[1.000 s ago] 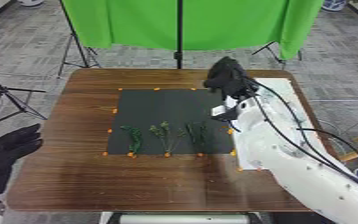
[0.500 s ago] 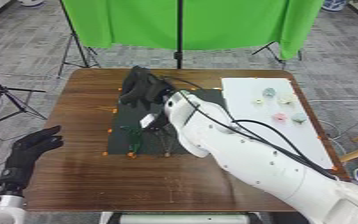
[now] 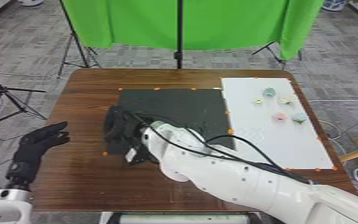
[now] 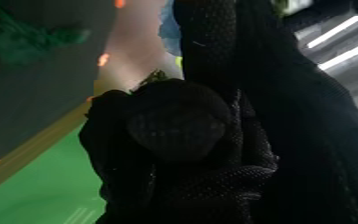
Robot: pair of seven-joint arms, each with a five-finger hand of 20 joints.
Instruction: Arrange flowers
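Flowers [image 3: 279,117] lie on white mat [image 3: 255,142], head view; right robot hand [image 3: 115,126] over left part of dark mat [image 3: 180,102], left robot hand [image 3: 40,142] fingers apart. Right wrist view: fingers curled, apparently clamped on blue flower [image 4: 155,78]; lower gently, release without dragging nearby greenery [image 4: 24,40].

- A robotics lab, indoors.
- Two white robot arms [image 3: 238,182] at a brown wooden table [image 3: 95,182], black cables [image 3: 255,146] running along one arm.
- Small orange markers [image 3: 157,89] dotting the tabletop.
- Behind the table, a bright green backdrop [image 3: 229,25] and black stands [image 3: 179,35].
- Gray, carpet-like floor [image 3: 24,55].
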